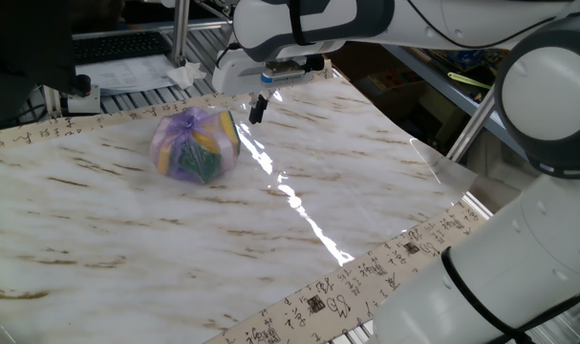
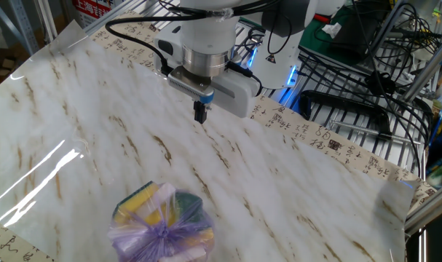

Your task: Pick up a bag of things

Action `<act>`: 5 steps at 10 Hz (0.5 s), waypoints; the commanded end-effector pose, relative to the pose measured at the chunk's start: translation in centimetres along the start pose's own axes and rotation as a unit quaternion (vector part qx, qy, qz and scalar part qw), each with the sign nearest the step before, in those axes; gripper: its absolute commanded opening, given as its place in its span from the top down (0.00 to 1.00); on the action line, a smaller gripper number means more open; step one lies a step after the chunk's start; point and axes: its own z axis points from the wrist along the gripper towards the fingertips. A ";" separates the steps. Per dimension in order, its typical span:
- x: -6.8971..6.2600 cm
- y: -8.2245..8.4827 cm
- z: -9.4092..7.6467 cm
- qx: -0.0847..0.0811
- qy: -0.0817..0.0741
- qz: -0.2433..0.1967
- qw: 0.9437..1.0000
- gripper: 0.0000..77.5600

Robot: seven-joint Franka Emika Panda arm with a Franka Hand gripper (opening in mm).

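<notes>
The arm reaches in over the far edge of the bench, wrist pointing straight down. The tool hangs a bit above the bench near that edge, its dark fingers pressed together and gripping nothing.

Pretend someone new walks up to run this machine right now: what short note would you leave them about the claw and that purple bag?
Gripper: fingers together, holding nothing, hanging above the marble-patterned table, off to one side of the bag and not touching it.
Bag of things: sits on the table, knotted at the top, yellow and dark green items showing through the purple plastic.
Done: nothing yet; the bag is untouched.
Left: open the fingers, move over the bag, come down, close on it, probably near the knot, and lift.
</notes>
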 end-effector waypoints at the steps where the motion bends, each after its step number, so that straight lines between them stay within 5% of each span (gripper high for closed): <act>1: 0.0 0.0 0.0 -0.048 0.013 0.110 0.993 1.00; 5: 0.0 0.0 0.0 -0.041 0.014 0.108 0.993 1.00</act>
